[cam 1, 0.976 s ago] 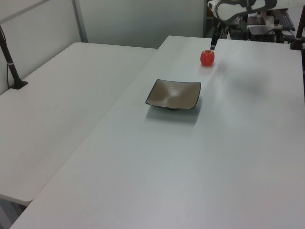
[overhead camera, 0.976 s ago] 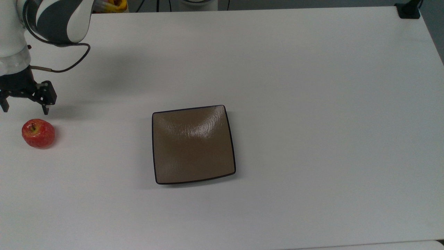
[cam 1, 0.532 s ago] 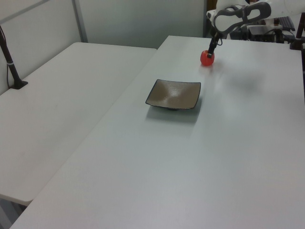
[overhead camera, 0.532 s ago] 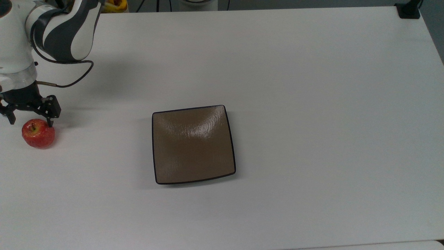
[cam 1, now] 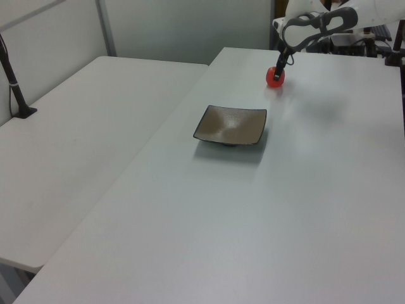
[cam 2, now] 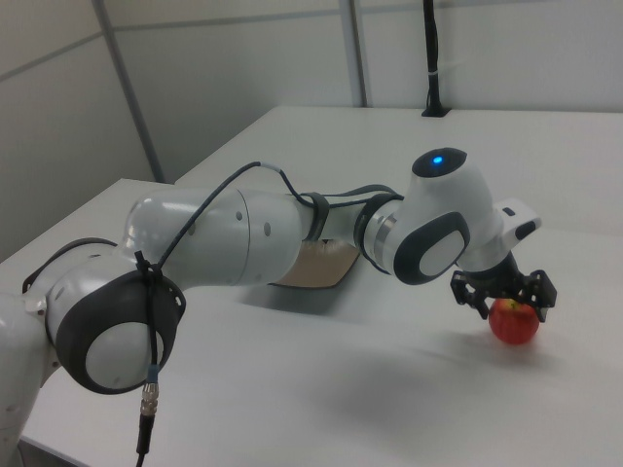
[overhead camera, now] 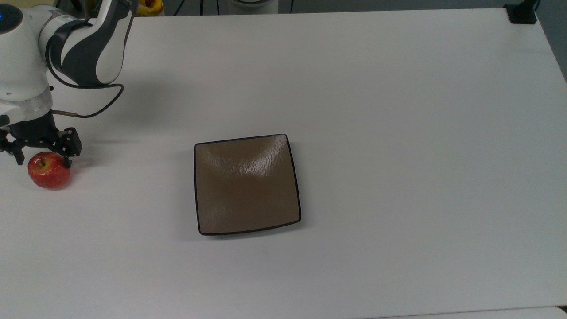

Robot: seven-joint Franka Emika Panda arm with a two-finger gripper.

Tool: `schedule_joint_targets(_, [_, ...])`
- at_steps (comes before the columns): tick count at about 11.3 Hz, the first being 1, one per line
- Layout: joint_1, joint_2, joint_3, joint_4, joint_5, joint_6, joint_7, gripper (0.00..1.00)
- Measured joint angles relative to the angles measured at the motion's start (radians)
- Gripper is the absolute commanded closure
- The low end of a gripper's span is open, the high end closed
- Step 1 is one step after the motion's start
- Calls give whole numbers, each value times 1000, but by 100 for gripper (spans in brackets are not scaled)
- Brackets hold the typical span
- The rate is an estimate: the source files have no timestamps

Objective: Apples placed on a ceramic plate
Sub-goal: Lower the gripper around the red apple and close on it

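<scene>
A: One apple [overhead camera: 48,171] only? Where's it sitting?

B: On the bench [overhead camera: 376,110], well apart from the plate [overhead camera: 247,184]. My claw [overhead camera: 43,161] is spread, straddling it (ready to pinch).

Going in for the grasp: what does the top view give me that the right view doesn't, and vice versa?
Top view: the whole ceramic plate, bare, with open table between it and the apple. Right view: the arm covering most of the plate, plus a side look at the gripper low over the apple. Both: gripper open, a finger either side of the apple, which rests on the table.
</scene>
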Motion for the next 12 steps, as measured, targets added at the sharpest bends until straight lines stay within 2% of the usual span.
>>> schedule_joint_targets(2, [2, 21, 2, 0, 0, 40, 0, 8])
schedule_joint_targets(4, [3, 32, 2, 0, 0, 45, -2, 28])
schedule_joint_targets(5, [3, 34, 2, 0, 0, 46, -5, 48])
schedule_joint_targets(7, [4, 33, 2, 1, 0, 48, -7, 99])
schedule_joint_targets(12, [4, 33, 2, 1, -1, 48, -26, 100])
